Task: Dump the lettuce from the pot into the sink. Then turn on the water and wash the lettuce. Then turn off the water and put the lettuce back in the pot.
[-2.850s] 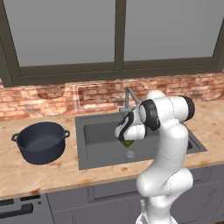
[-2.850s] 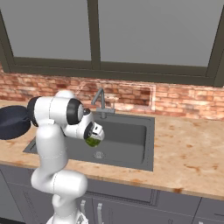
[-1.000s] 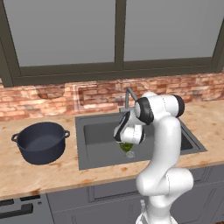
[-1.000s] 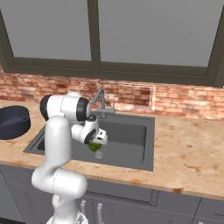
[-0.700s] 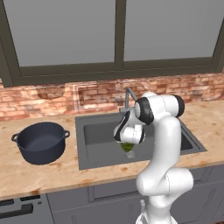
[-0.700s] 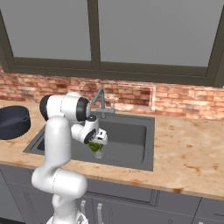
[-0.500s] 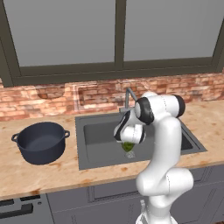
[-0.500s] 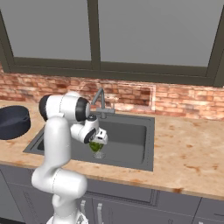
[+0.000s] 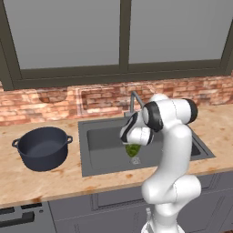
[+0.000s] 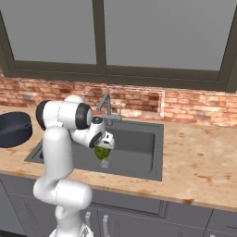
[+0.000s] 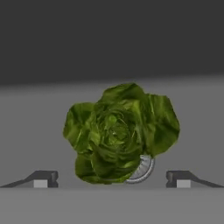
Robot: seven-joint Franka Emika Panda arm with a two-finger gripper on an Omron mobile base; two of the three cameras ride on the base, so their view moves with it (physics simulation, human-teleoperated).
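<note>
Green, ruffled lettuce (image 11: 120, 133) mid-frame, over the sink (image 11: 39, 122) drain.
Probably light, soft, bruisable; best pinched across its middle. Gripper (image 11: 112, 178) spread wide, grasping nothing.

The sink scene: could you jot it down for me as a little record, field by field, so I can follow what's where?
lettuce: bright green bunch in the basin, lying partly over the drain
gripper: open, above the lettuce, fingers apart on either side and not touching it
sink: dark grey basin set in the counter
faucet: at the back rim; no water seen running
pot: dark, on the counter beside the sink, nothing seen inside
</note>
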